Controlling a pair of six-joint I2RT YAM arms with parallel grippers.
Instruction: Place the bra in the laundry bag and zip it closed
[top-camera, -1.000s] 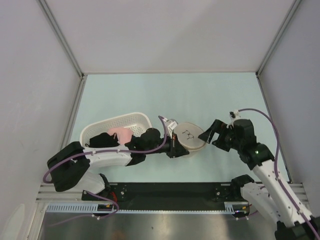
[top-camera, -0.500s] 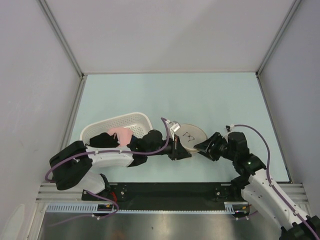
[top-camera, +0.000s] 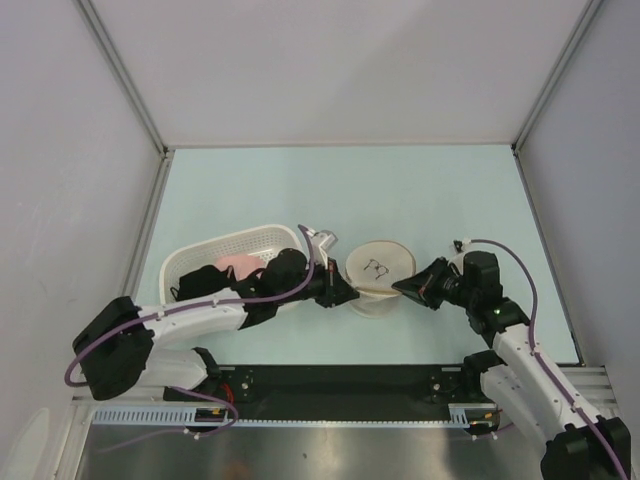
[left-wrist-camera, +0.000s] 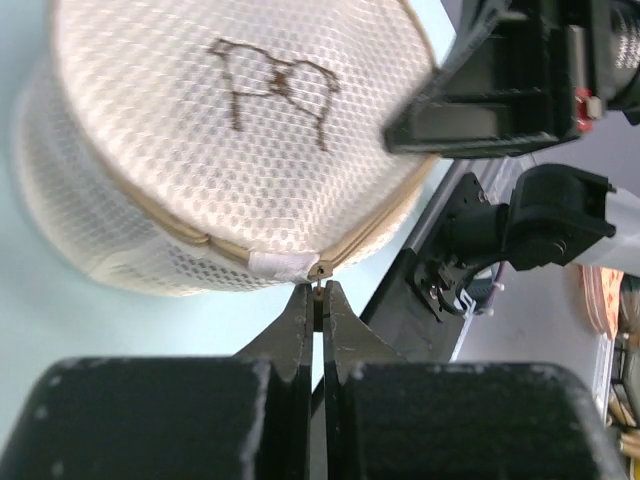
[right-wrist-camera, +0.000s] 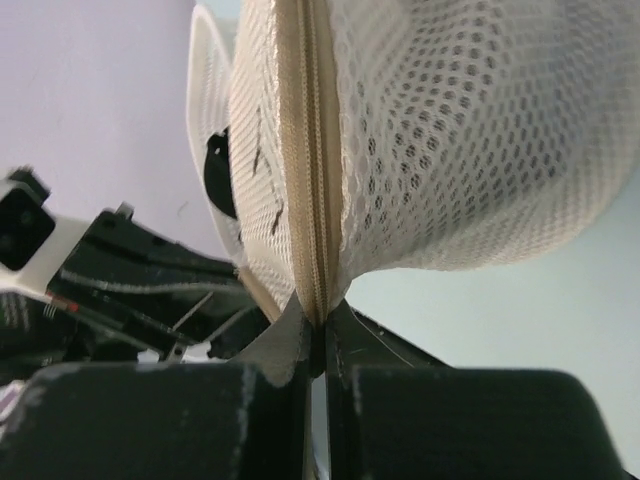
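Note:
The laundry bag (top-camera: 378, 275) is a round cream mesh pouch with a dark logo, held between both arms. In the left wrist view my left gripper (left-wrist-camera: 318, 295) is shut on the small metal zip pull (left-wrist-camera: 320, 270) at the rim of the laundry bag (left-wrist-camera: 200, 150). From above, the left gripper (top-camera: 345, 292) is at the bag's left edge. My right gripper (right-wrist-camera: 318, 318) is shut on the beige zip seam (right-wrist-camera: 312, 150) of the laundry bag (right-wrist-camera: 480, 130); from above, the right gripper (top-camera: 398, 286) is at the bag's right edge. The bra is hidden.
A white perforated basket (top-camera: 240, 240) stands left of the bag, under the left arm. It holds a pink garment (top-camera: 238, 264) and a dark cloth (top-camera: 205, 280). Grey walls enclose the pale green table (top-camera: 400, 190) on three sides.
The right gripper came in from the right and shut on the bag's zip seam. The left arm drew back to the left and the bag now stands more on edge.

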